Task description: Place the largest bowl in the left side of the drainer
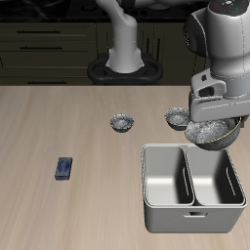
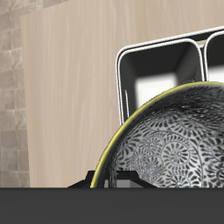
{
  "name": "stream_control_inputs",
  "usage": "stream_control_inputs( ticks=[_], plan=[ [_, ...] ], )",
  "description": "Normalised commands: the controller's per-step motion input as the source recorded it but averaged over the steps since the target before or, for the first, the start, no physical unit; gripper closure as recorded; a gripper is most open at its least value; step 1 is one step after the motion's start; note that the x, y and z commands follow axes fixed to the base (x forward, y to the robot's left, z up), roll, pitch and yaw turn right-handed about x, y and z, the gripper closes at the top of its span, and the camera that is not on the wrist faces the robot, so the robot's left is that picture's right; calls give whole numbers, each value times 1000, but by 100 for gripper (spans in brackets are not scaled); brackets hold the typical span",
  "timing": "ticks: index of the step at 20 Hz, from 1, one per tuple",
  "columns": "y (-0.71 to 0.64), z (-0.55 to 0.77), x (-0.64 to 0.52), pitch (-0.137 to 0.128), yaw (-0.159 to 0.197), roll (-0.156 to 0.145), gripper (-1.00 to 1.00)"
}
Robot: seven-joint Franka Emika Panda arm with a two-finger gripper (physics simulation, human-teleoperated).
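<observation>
My gripper [image 1: 217,124] is shut on the rim of the largest bowl [image 1: 209,134], a grey speckled bowl with a dark mottled inside. It holds the bowl tilted, in the air just above the back wall of the drainer [image 1: 149,187]. The drainer is a grey metal tub with a divider [image 1: 188,181] and two deep compartments. The bowl hangs by the back edge of the right side. In the wrist view the bowl [image 2: 175,149] fills the near field, with the drainer [image 2: 122,79] beyond it. My fingertips show at the bottom, on either side of the bowl's rim.
Two smaller grey bowls stand on the table behind the drainer, one [image 1: 121,122] farther from it and one [image 1: 177,118] close beside the held bowl. A small blue box [image 1: 64,168] lies toward the table's other side. The robot base [image 1: 125,59] stands at the back.
</observation>
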Motion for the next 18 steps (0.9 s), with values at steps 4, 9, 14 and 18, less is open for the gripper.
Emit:
stream_control_inputs(
  ticks=[4, 9, 14, 18],
  plan=[
    [-17, -150, 92, 15, -5, -1, 100],
    [-12, -102, 49, 6, -6, -2, 100],
    [-66, -146, 94, 19, 0, -6, 100],
    [9, -282, 95, 34, 17, 3, 100]
  ],
)
